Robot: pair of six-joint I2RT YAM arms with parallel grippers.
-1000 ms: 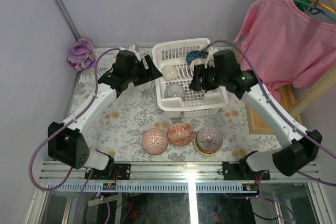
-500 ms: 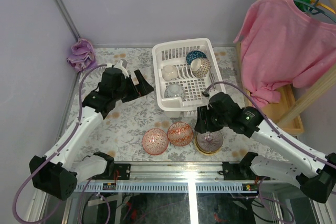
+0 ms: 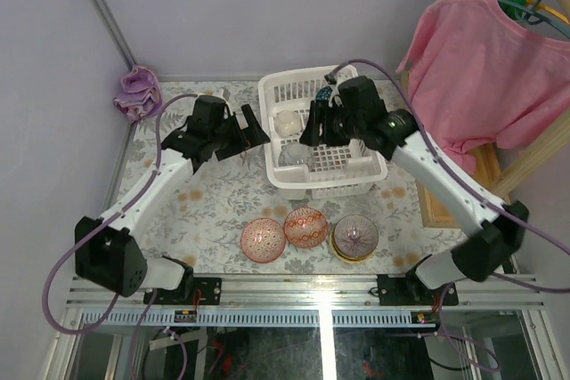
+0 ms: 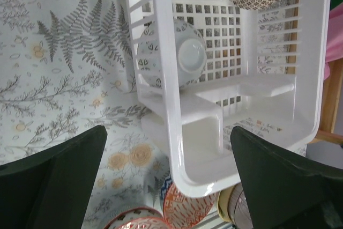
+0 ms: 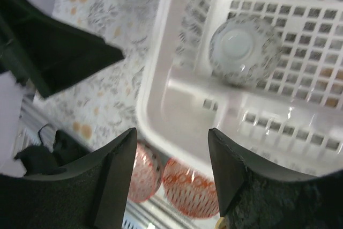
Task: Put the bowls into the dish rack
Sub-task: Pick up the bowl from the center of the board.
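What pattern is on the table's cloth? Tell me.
Grey fern leaves and orange-yellow flowers on white cloth; left wrist view.

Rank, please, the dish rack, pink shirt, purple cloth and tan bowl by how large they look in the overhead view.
1. pink shirt
2. dish rack
3. purple cloth
4. tan bowl
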